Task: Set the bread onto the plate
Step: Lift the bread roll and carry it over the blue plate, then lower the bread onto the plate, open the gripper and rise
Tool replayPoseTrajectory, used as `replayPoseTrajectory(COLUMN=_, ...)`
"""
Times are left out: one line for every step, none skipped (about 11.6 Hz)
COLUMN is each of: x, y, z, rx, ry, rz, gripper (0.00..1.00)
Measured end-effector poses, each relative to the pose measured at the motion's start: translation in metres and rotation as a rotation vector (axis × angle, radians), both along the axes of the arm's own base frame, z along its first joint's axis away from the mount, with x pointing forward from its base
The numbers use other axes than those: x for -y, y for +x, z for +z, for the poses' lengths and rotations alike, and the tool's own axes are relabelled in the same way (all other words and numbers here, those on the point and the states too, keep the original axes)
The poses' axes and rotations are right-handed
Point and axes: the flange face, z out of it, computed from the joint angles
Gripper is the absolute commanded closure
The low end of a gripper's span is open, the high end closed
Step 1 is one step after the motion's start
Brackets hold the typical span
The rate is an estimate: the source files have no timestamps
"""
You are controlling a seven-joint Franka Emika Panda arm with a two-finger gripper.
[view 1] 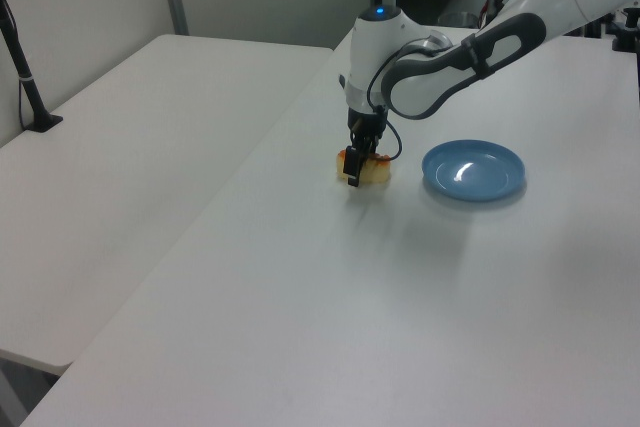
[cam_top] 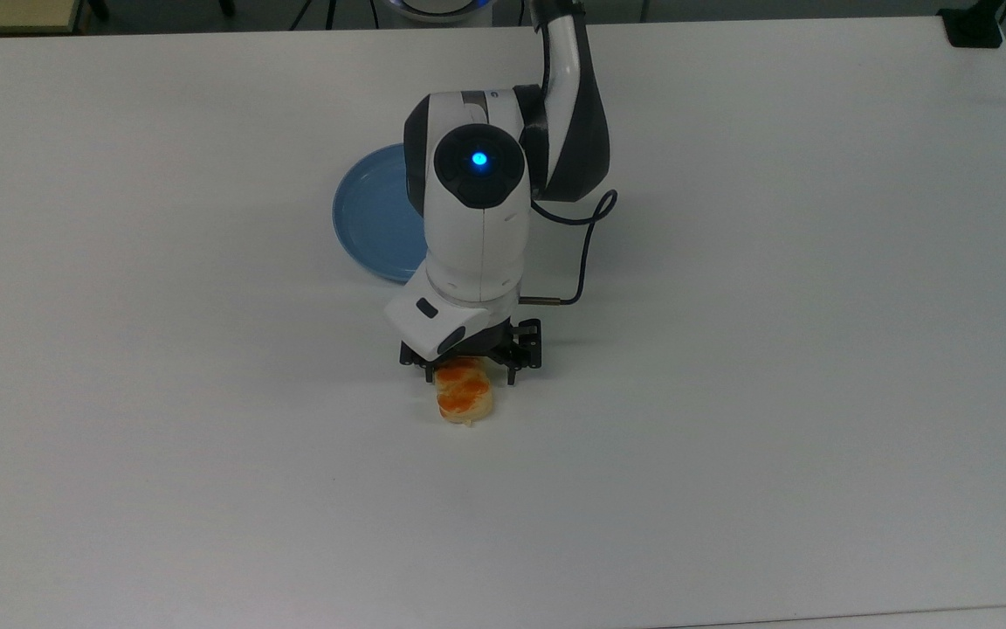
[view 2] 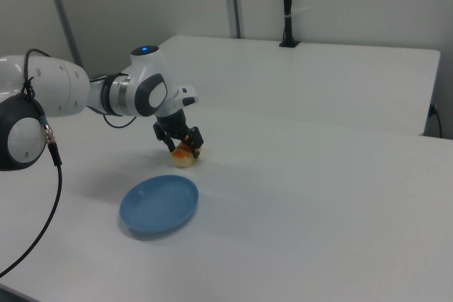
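We are looking at a big white worktop, smooth and flat. In the left view a second white table is standing beside it, with a thin gap between them. Grey wall panels and metal posts are standing behind the tables in the left view and the right view. A black pole is rising from the far table in the right view.

The robot arm is white and rounded, with dark joints and a small blue light on top. A black cable is looping beside it. In the top view the arm is covering part of the plate. The left view and the right view are showing the whole plate: round, shallow, blue and a bit shiny.

The gripper is black and is pointing down over the bread. Its fingers are spread apart, one on each side of the bread. We cannot tell if they are touching it.

The bread is a small bun, pale at the sides with an orange-brown bumpy top. It is lying on the worktop, near the plate but apart from it. In the top view the gripper is hiding the end nearer the plate.
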Motion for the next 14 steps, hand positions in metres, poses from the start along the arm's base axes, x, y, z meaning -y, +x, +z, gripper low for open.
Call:
replayPoseTrajectory(x=-0.003, y=0.0, z=0.001, rx=0.003, ry=0.0, rz=0.005, gripper=0.61)
replayPoseTrajectory(x=-0.007, y=0.002, z=0.007, rx=0.014, ry=0.001, rz=0.01, gripper=0.61)
replayPoseTrajectory(x=-0.009, y=0.002, z=0.017, rx=0.028, ry=0.004, rz=0.013, gripper=0.61)
replayPoseTrajectory(x=-0.008, y=-0.002, z=0.032, rx=0.039, ry=0.008, rz=0.012, gripper=0.61)
replayPoseTrajectory(x=-0.005, y=-0.013, z=0.046, rx=0.037, ry=0.012, rz=0.009, gripper=0.61)
replayPoseTrajectory(x=0.001, y=-0.029, z=0.061, rx=0.019, ry=0.012, rz=0.011, gripper=0.6)
replayPoseTrajectory(x=0.009, y=-0.049, z=0.072, rx=-0.021, ry=0.008, rz=0.03, gripper=0.6)
replayPoseTrajectory(x=0.021, y=-0.079, z=0.084, rx=-0.072, ry=0.006, rz=0.063, gripper=0.59)
replayPoseTrajectory(x=0.033, y=-0.101, z=0.09, rx=-0.118, ry=0.006, rz=0.075, gripper=0.57)
replayPoseTrajectory(x=0.043, y=-0.122, z=0.09, rx=-0.167, ry=0.007, rz=0.081, gripper=0.53)
replayPoseTrajectory(x=0.052, y=-0.139, z=0.084, rx=-0.205, ry=0.009, rz=0.085, gripper=0.48)
replayPoseTrajectory(x=0.056, y=-0.151, z=0.071, rx=-0.239, ry=0.01, rz=0.092, gripper=0.27)
replayPoseTrajectory(x=0.059, y=-0.159, z=0.059, rx=-0.268, ry=0.01, rz=0.091, gripper=0.0)
replayPoseTrajectory(x=0.062, y=-0.164, z=0.051, rx=-0.286, ry=0.01, rz=0.092, gripper=0.0)
